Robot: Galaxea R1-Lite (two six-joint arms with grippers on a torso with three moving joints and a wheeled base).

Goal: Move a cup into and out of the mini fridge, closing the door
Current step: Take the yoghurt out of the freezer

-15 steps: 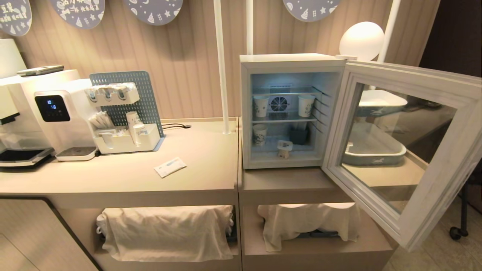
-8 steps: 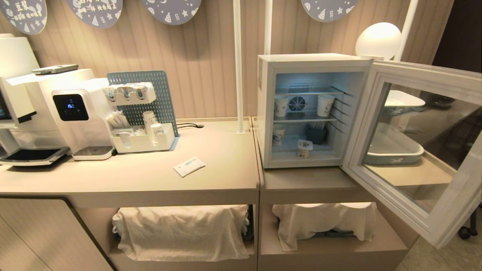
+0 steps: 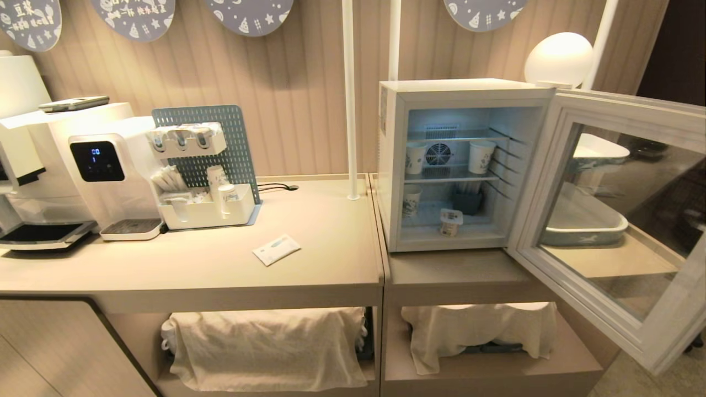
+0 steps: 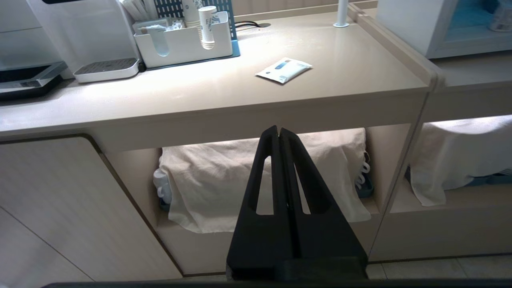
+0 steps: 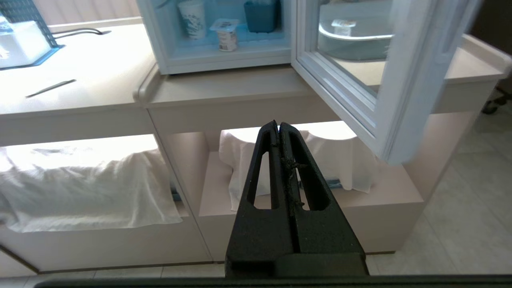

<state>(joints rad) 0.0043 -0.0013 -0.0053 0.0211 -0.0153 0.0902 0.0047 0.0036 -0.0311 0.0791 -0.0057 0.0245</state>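
Cup [image 3: 450, 221] single in mini fridge [image 3: 397, 165], three paper cups [image 3: 479, 156], one door [image 3: 612, 220] swung wide, left gripper [image 4: 279, 130], right gripper [image 5: 279, 125] pressed together.

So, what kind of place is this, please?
Probably a self-service drinks corner in a café or lounge: a coffee machine and a rack of paper cups on the counter, beside an open mini fridge holding cups.
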